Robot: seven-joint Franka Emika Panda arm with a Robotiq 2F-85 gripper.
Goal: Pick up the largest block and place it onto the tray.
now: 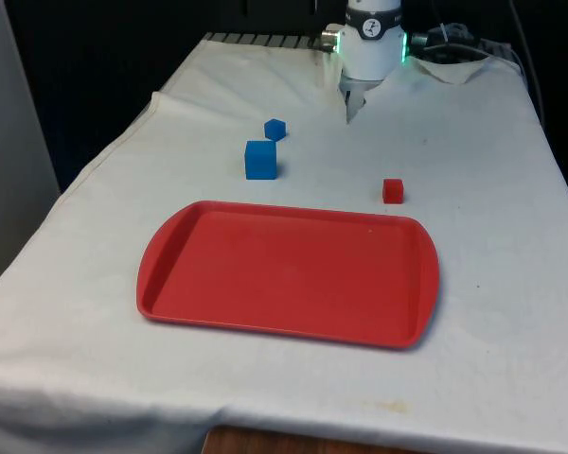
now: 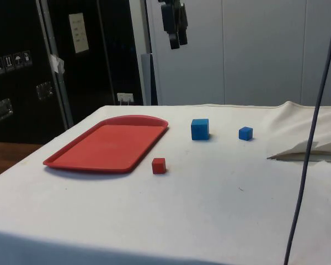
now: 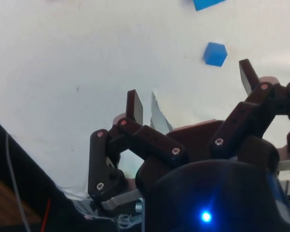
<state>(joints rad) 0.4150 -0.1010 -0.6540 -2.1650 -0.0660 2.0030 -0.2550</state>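
well, your black two-finger gripper (image 3: 191, 89) hangs high above the white cloth, jaws spread and empty. your large blue cube (image 1: 260, 159) sits just beyond the red plastic tray (image 1: 289, 274), near the small blue cube (image 1: 275, 129).

Small blue block (image 1: 275, 129): upper centre of the front view, on the cloth; mid-right of the side view (image 2: 245, 133); also in the wrist view (image 3: 215, 53).
Red block (image 1: 392, 190): right of centre in the front view, resting on the cloth; centre of the side view (image 2: 159, 165).
White cloth (image 1: 492, 312): covers the table; folded and rumpled at the right edge of the side view (image 2: 306, 146).
Dark cabinets (image 2: 22, 66): left of the side view.
Cable (image 2: 311, 132): hangs down the right of the side view.
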